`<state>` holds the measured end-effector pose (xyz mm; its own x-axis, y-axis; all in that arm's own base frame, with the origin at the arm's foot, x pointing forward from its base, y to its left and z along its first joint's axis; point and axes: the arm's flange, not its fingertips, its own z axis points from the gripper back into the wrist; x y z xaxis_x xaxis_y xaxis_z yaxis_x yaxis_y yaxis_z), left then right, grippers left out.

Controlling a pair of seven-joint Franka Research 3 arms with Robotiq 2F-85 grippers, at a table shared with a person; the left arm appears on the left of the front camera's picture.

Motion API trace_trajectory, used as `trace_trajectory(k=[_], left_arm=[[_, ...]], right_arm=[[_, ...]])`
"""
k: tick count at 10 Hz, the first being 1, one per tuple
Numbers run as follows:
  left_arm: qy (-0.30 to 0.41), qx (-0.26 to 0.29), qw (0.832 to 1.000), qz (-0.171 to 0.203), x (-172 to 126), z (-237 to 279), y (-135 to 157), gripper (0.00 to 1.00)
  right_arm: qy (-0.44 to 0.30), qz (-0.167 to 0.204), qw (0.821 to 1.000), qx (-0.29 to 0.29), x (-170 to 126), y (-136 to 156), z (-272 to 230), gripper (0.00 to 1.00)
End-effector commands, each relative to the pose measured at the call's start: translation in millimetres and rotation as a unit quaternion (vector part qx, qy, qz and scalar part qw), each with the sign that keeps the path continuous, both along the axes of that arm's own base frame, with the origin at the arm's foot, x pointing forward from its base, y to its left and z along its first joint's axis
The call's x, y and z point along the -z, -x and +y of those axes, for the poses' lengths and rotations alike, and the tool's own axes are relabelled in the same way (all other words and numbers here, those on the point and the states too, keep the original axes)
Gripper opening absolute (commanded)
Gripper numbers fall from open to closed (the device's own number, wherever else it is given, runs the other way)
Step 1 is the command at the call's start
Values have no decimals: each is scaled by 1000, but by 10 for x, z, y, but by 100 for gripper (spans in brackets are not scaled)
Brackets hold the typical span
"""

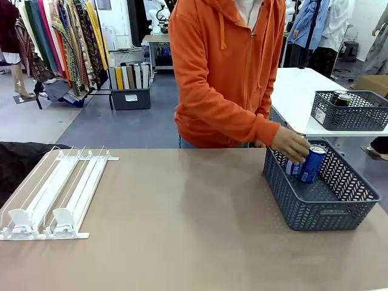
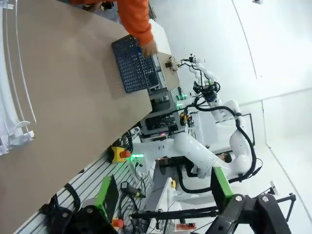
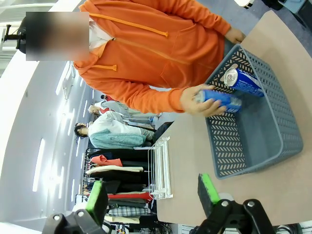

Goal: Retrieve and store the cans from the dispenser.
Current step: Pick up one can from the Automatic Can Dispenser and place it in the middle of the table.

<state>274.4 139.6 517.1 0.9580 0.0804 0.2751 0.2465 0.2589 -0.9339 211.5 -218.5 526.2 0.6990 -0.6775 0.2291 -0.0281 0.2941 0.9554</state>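
Nearest you, both grippers hang back off the table with nothing in them: the left gripper (image 2: 161, 195) stands with its green pads spread wide, and the right gripper (image 3: 152, 197) is likewise released. On the near left the dispenser (image 1: 51, 194) lies flat, its lanes looking bare of cans, pushers at the near end. Farther right sits the grey basket (image 1: 321, 209). The person's hand (image 1: 291, 145) is over it, gripping a blue can (image 1: 313, 163) beside a second can (image 3: 243, 82). Hold your arms clear until that hand leaves; approach the basket from above, jaws spread. The cans lie well apart from both jaws.
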Motion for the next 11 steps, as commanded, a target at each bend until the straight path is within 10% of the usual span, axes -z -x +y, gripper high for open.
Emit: trace_trajectory(k=[1,11], left_arm=[[7,0,1000,-15,-13,14,17,100],[7,0,1000,-15,-13,14,17,100]], right_arm=[[-5,-20,1000,-1,-15,-18,6,100],[-5,-20,1000,-1,-15,-18,6,100]])
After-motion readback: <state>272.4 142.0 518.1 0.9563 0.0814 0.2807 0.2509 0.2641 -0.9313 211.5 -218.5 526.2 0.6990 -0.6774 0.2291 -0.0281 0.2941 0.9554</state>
